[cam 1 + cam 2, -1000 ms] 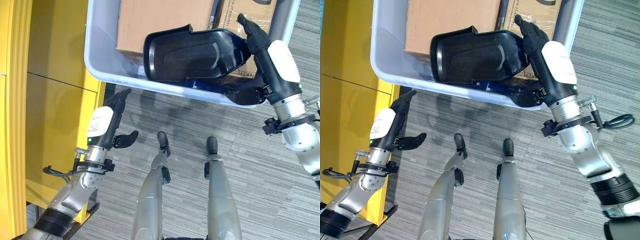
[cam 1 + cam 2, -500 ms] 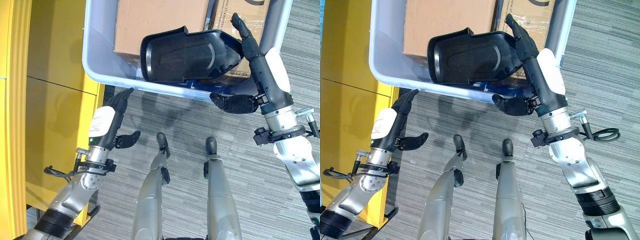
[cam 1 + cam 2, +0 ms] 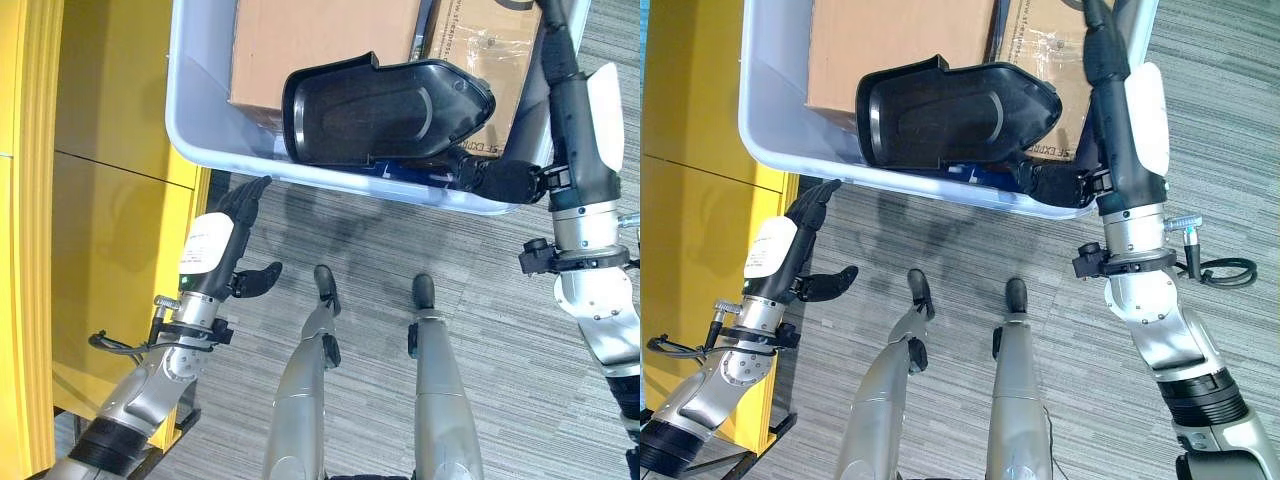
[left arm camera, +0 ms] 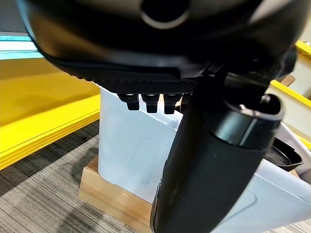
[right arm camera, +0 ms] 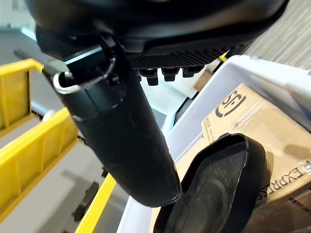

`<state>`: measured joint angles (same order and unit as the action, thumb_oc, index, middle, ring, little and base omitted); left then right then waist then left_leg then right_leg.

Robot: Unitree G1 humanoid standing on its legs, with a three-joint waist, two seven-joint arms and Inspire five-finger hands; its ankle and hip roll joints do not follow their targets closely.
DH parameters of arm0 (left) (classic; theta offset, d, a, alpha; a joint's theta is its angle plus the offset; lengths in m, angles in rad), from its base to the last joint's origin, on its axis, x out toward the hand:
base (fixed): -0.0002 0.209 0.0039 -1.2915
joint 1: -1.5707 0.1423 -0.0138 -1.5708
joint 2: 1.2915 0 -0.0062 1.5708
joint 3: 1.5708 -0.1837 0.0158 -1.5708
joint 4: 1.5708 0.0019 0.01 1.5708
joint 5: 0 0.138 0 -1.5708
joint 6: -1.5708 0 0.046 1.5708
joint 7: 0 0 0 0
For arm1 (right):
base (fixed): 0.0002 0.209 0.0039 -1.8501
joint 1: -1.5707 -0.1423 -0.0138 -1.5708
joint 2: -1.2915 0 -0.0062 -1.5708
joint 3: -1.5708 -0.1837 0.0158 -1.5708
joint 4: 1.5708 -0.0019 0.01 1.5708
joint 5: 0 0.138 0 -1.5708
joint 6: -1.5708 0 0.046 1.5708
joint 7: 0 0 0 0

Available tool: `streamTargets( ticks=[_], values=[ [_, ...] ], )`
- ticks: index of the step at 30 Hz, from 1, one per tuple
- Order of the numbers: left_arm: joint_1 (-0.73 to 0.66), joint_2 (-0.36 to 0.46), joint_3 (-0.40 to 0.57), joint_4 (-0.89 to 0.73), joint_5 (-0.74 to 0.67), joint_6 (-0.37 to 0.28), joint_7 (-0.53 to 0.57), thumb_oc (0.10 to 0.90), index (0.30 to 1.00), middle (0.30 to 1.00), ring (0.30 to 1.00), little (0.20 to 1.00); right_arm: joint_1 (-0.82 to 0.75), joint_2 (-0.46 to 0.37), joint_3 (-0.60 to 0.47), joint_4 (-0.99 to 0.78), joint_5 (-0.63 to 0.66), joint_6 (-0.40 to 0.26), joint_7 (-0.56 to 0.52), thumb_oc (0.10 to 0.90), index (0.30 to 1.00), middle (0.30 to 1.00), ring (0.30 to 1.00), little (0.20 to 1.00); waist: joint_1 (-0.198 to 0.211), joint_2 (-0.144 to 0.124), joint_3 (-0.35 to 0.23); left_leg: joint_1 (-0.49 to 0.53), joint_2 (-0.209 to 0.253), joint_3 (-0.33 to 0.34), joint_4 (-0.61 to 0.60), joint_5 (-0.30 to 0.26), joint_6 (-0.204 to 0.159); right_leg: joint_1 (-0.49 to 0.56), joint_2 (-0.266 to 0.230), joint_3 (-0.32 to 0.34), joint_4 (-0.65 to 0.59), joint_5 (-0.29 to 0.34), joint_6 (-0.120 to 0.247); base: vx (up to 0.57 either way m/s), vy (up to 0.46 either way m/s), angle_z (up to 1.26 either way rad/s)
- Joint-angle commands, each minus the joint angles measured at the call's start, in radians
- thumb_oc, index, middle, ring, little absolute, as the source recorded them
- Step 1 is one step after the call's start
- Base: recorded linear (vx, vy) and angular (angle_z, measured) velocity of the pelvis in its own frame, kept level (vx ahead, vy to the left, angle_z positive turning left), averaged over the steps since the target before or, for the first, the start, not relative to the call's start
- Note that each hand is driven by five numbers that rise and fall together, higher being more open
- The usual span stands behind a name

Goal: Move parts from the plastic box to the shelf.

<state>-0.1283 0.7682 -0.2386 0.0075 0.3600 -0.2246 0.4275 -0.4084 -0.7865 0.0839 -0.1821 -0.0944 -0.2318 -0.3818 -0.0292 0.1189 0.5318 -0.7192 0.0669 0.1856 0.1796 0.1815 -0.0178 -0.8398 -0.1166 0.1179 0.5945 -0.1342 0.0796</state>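
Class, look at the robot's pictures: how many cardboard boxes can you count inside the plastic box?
2. One large cardboard box lies at the left of the plastic box, partly under the black part. A second printed box lies to its right. More may be hidden beneath.

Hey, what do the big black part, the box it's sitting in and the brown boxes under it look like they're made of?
Black part: probably moulded plastic, matte with a faint sheen and a smooth curved rim. Plastic box: pale opaque plastic, since its contents don't show through the wall. Brown boxes: cardboard, flat dull brown faces; one seems wrapped in clear film or tape, judging by glare.
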Motion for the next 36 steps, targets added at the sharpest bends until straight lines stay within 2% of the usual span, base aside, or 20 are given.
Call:
streamTargets(
  ticks=[1, 4, 8, 11, 12, 13, 16, 20, 23, 27, 32, 36],
  values=[
    [0.027, -0.029, 0.015, -0.082, -0.008, -0.043, 0.055, 0.900, 1.000, 1.000, 1.000, 1.000, -0.122, -0.016, -0.074, -0.076, 0.012, -0.063, -0.078, 0.900, 1.000, 1.000, 1.000, 1.000, -0.036, 0.064, -0.012, 0.007, -0.017, -0.107, 0.072, -0.160, -0.019, 0.064, 0.047, -0.060, -0.018, -0.092, -0.093, 0.02, 0.033, -0.03],
    [0.030, -0.036, 0.012, -0.086, -0.008, -0.046, 0.055, 0.900, 1.000, 1.000, 1.000, 1.000, -0.139, -0.010, -0.090, -0.078, -0.013, -0.069, -0.101, 0.900, 1.000, 1.000, 1.000, 1.000, -0.035, 0.068, -0.012, 0.012, -0.019, -0.107, 0.074, -0.163, -0.021, 0.066, 0.045, -0.058, -0.013, -0.097, -0.093, 0.01, 0.012, -0.01],
    [0.033, -0.034, 0.009, -0.080, -0.001, -0.044, 0.061, 0.900, 1.000, 1.000, 1.000, 1.000, -0.160, -0.027, -0.091, -0.083, -0.088, -0.025, -0.067, 0.900, 1.000, 1.000, 1.000, 1.000, -0.031, 0.070, -0.012, 0.012, -0.025, -0.112, 0.078, -0.164, -0.024, 0.065, 0.046, -0.060, -0.005, -0.100, -0.093, 0.00, 0.000, 0.00],
    [0.042, -0.028, 0.009, -0.073, -0.002, -0.053, 0.060, 0.900, 1.000, 1.000, 1.000, 1.000, -0.163, -0.058, -0.075, -0.081, -0.289, 0.012, -0.043, 0.900, 1.000, 1.000, 1.000, 1.000, -0.030, 0.066, -0.012, 0.016, -0.032, -0.118, 0.085, -0.173, -0.024, 0.073, 0.040, -0.064, 0.000, -0.110, -0.091, 0.00, 0.000, 0.00],
    [0.040, -0.025, 0.005, -0.066, 0.008, -0.061, 0.058, 0.900, 1.000, 1.000, 1.000, 1.000, -0.179, -0.098, -0.051, -0.071, -0.405, 0.023, -0.050, 0.900, 1.000, 1.000, 1.000, 1.000, -0.024, 0.064, -0.012, 0.010, -0.032, -0.120, 0.085, -0.171, -0.024, 0.071, 0.040, -0.067, 0.000, -0.110, -0.090, -0.02, -0.032, 0.02],
    [0.039, -0.022, 0.006, -0.062, 0.011, -0.065, 0.062, 0.900, 1.000, 1.000, 1.000, 1.000, -0.191, -0.120, -0.039, -0.063, -0.464, 0.025, -0.045, 0.900, 1.000, 1.000, 1.000, 1.000, -0.018, 0.065, -0.012, -0.003, -0.029, -0.121, 0.084, -0.161, -0.023, 0.060, 0.043, -0.070, -0.001, -0.100, -0.091, -0.04, -0.040, 0.01],
    [0.030, -0.012, -0.002, -0.060, 0.012, -0.058, 0.063, 0.900, 1.000, 1.000, 1.000, 1.000, -0.229, -0.198, 0.011, -0.034, -0.535, 0.062, -0.055, 0.900, 1.000, 1.000, 1.000, 1.000, -0.007, 0.062, -0.012, -0.012, -0.027, -0.126, 0.084, -0.158, -0.023, 0.057, 0.040, -0.079, -0.002, -0.098, -0.089, -0.02, -0.043, 0.02],
    [0.029, 0.025, 0.000, -0.054, 0.001, -0.058, 0.065, 0.900, 1.000, 1.000, 1.000, 1.000, -0.283, -0.291, 0.083, 0.040, -0.548, 0.082, -0.080, 0.900, 1.000, 1.000, 1.000, 1.000, 0.005, 0.057, -0.012, -0.024, -0.025, -0.134, 0.082, -0.150, -0.025, 0.054, 0.034, -0.091, -0.004, -0.097, -0.087, -0.02, -0.043, 0.06],
    [0.022, 0.045, -0.001, -0.041, -0.006, -0.062, 0.077, 0.900, 1.000, 1.000, 1.000, 1.000, -0.322, -0.324, 0.139, 0.085, -0.546, 0.086, -0.088, 0.900, 1.000, 1.000, 1.000, 1.000, 0.013, 0.053, -0.012, -0.037, -0.024, -0.140, 0.084, -0.146, -0.025, 0.045, 0.033, -0.098, -0.002, -0.097, -0.086, -0.02, -0.038, 0.08],
    [0.008, 0.063, 0.006, -0.031, -0.014, -0.068, 0.072, 0.900, 1.000, 1.000, 1.000, 1.000, -0.366, -0.353, 0.203, 0.118, -0.537, 0.089, -0.067, 0.900, 1.000, 1.000, 1.000, 1.000, 0.018, 0.049, -0.012, -0.059, -0.021, -0.143, 0.092, -0.145, -0.024, 0.028, 0.032, -0.104, 0.009, -0.100, -0.086, -0.01, -0.027, 0.01],
    [0.001, 0.075, 0.006, -0.032, -0.019, -0.060, 0.069, 0.900, 1.000, 1.000, 1.000, 1.000, -0.380, -0.363, 0.232, 0.143, -0.511, 0.101, -0.073, 0.900, 1.000, 1.000, 1.000, 1.000, 0.020, 0.045, -0.012, -0.077, -0.021, -0.147, 0.098, -0.143, -0.024, 0.010, 0.034, -0.108, 0.019, -0.101, -0.086, 0.00, -0.020, 0.04],
    [0.000, 0.076, 0.011, -0.019, -0.018, -0.047, 0.106, 0.900, 1.000, 1.000, 1.000, 1.000, -0.379, -0.365, 0.258, 0.183, -0.517, 0.103, -0.103, 0.900, 1.000, 1.000, 1.000, 1.000, 0.021, 0.043, -0.012, -0.096, -0.019, -0.147, 0.108, -0.147, -0.022, -0.008, 0.036, -0.108, 0.030, -0.107, -0.089, 0.00, 0.000, 0.00]
  ],
)
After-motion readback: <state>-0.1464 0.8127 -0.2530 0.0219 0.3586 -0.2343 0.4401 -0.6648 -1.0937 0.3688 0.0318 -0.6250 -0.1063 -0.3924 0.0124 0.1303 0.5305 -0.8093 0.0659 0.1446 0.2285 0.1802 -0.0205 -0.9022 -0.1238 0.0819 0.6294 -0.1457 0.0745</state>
